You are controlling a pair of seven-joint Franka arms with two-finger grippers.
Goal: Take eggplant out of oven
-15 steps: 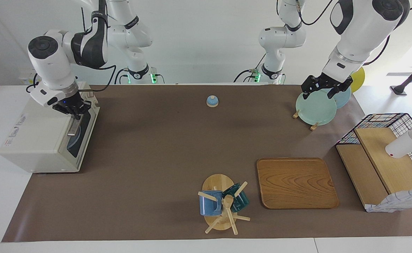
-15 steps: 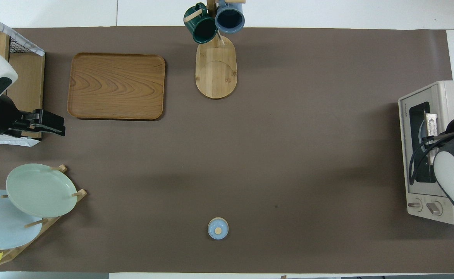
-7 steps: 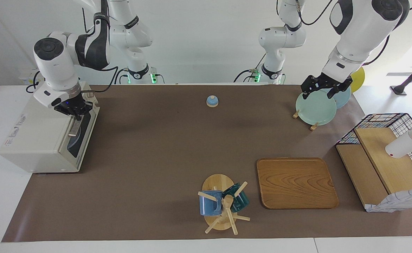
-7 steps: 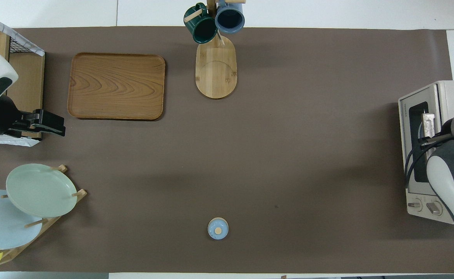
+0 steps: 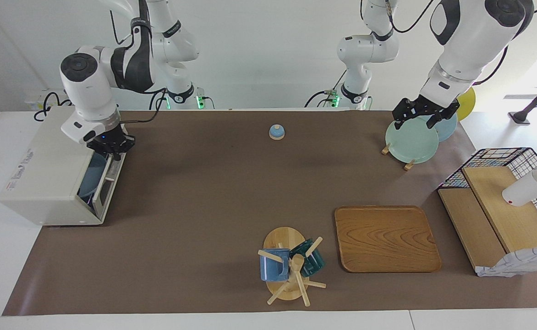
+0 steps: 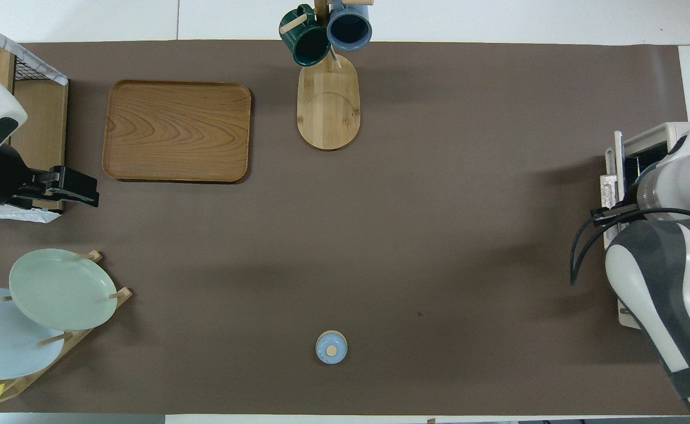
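We are on door-opening step: right gripper (image 5: 111, 147) clamped on oven (image 5: 48, 174) door handle, door part-open. Eggplant not visible to us, presumably inside. Left gripper (image 5: 424, 113) spread apart, waiting over plates (image 5: 410, 142). Next: swing door fully down, reach in.

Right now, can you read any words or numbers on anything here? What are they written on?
Marks on top of the oven, red and grey: there is printing, but too small and slanted to read.
Right arm's lower link, at the bottom corner of the overhead view: a letter like "W" shows, the rest cut off.
Mugs, plates, wooden tray, bell: no writing visible.
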